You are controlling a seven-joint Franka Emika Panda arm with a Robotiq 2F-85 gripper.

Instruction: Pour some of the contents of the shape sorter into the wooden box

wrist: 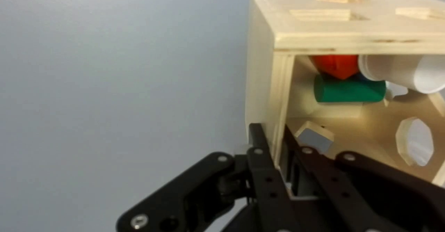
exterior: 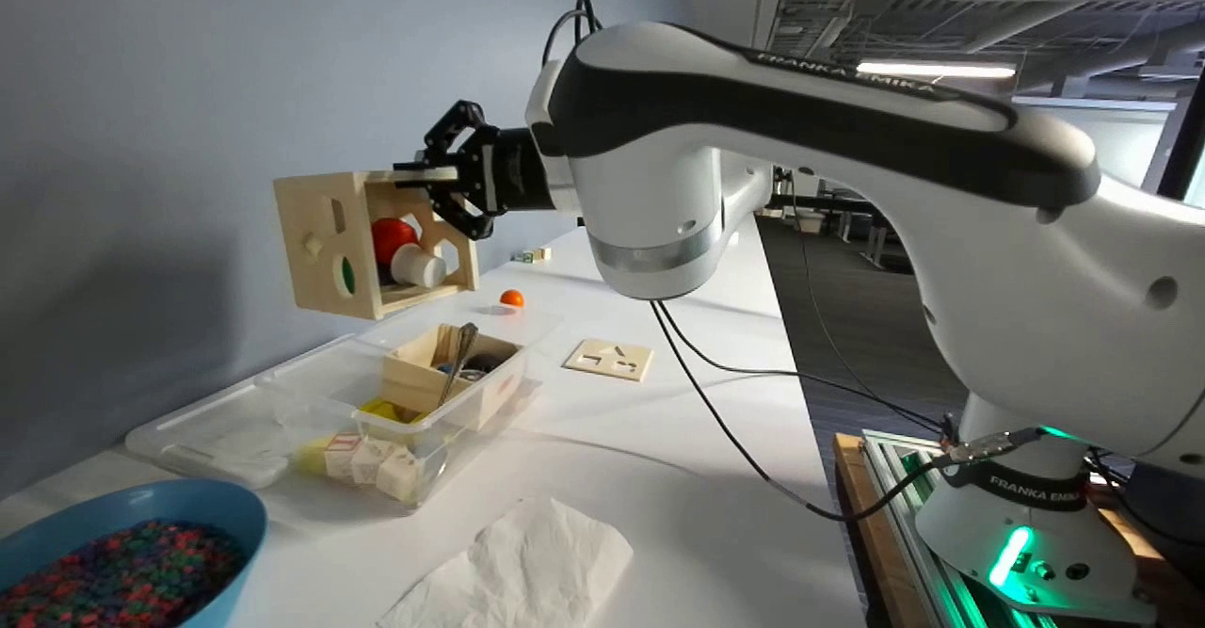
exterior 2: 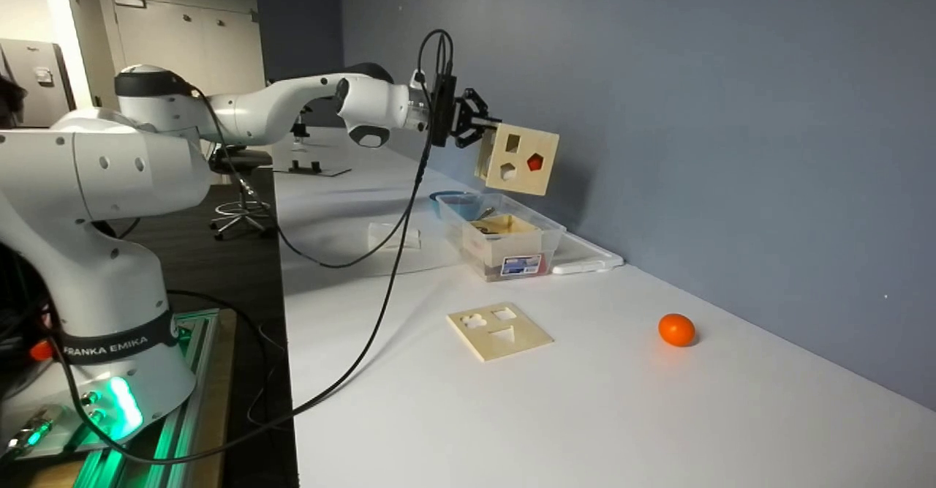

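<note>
The shape sorter (exterior: 315, 275) is a pale wooden cube with cut-out holes and one open side. My gripper (exterior: 419, 176) is shut on one wall of it, one finger inside and one outside, also in the wrist view (wrist: 271, 134). It is held tilted in the air, above the clear bin, in both exterior views (exterior 2: 522, 159). Inside lie a red shape (wrist: 335, 65), a green cylinder (wrist: 351, 89) and a white cup (wrist: 399, 68). The wooden box (exterior: 409, 385) stands in the bin below, with a spoon (exterior: 459, 364) and dark items in it.
The clear bin (exterior: 471, 421) also holds pale blocks (exterior: 362, 458). Its lid (exterior: 207, 435) lies beside it along the wall. A blue bowl (exterior: 247, 515), a paper towel (exterior: 532, 557), a wooden puzzle board (exterior 2: 486, 338) and an orange ball (exterior 2: 676, 329) are on the table.
</note>
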